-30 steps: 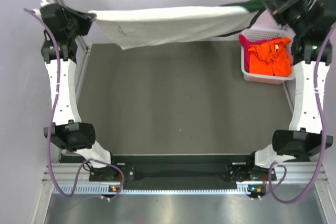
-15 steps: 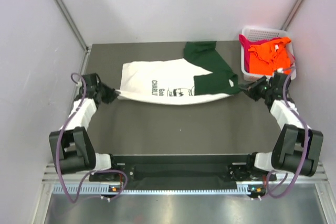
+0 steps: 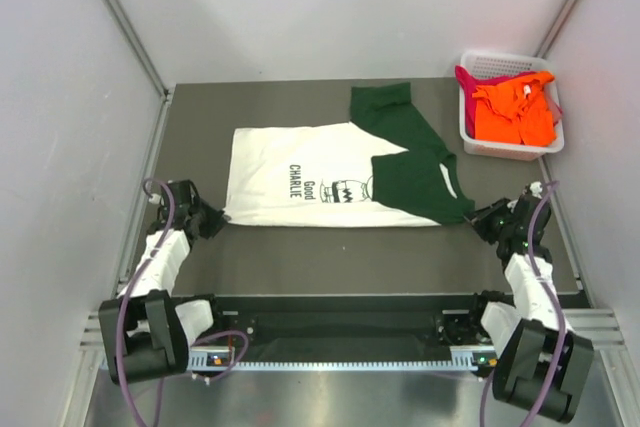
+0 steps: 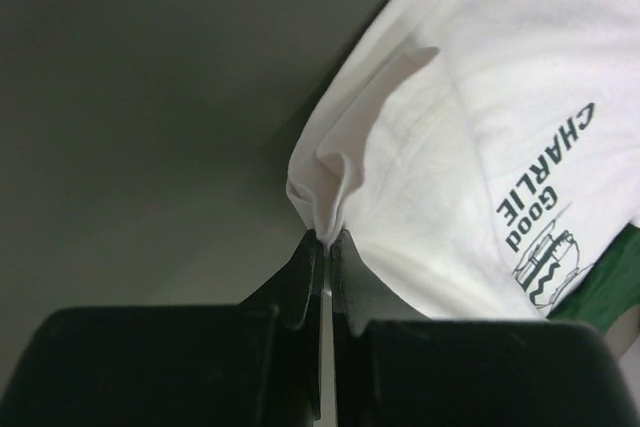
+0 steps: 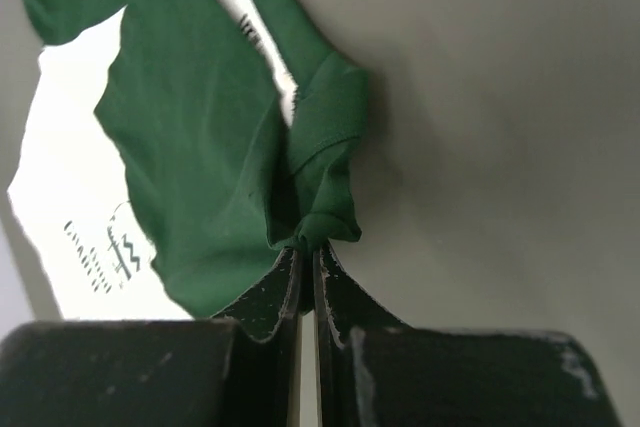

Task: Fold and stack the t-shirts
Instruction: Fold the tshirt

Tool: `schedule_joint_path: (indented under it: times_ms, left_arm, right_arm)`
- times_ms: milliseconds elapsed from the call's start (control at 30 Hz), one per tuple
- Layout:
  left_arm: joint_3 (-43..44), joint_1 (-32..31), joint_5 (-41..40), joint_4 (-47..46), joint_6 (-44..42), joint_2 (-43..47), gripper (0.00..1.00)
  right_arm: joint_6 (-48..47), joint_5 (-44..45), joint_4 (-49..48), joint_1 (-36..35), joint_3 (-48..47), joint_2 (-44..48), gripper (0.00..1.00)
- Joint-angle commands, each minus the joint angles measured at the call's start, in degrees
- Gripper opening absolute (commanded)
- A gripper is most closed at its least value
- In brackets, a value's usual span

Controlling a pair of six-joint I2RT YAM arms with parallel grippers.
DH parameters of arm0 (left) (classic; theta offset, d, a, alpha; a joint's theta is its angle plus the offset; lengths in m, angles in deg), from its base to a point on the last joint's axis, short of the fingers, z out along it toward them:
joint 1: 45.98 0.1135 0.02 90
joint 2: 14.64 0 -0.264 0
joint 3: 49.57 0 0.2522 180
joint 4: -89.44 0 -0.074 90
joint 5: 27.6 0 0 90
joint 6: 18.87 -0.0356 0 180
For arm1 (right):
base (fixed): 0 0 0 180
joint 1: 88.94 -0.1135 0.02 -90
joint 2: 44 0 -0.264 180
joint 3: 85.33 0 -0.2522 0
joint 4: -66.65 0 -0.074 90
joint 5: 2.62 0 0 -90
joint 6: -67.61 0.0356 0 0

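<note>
Left claw: black fingers pressed almost flat together, nipping the near-left hem corner of the white t-shirt. At the pinch the cloth gathers into one small soft pleat, then fans out smooth. Thin, matte knit.

Right claw: fingers drawn just as tight, tips scuffed pale, clamped on the edge of the dark green sleeve. Just beyond the pinch the green fabric rolls into a thick, tube-like fold.

The shirt lies spread on the table, which has a dark grey, dull surface. Hem end is toward my left, collar end toward my right. The white body is roughly rectangular and mostly flat, with a slight curve along the near edge. The second green sleeve angles off toward the far edge. The black print reads "Good CHARLIE" sideways, with a small zigzag-striped cartoon beside it.

Far right corner: white plastic basket, rectangular, with lattice walls. An orange shirt sits crumpled inside it, heaped up to the rim. A magenta shirt shows at the basket's left wall, partly under the orange.

Both claws sit low by the table, one at each end of the shirt's near edge.
</note>
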Motion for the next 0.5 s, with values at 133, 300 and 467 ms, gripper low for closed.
schedule_joint_path:
  times_ms: [133, 300, 467]
  left_arm:
    - [-5.2, 0.6, -4.9, 4.5, 0.8, 4.4, 0.0]
    - [-6.7, 0.7, -8.2, 7.6, 2.5, 8.2, 0.0]
    - [-6.9, 0.6, -13.0, 11.7, 4.0, 14.2, 0.0]
  right_arm:
    - [-1.3, 14.2, 10.0, 1.0, 2.6, 10.7, 0.0]
    - [1.3, 16.9, 13.0, 1.0, 3.2, 13.9, 0.0]
    - [4.1, 22.0, 16.3, 0.9, 2.4, 14.4, 0.0]
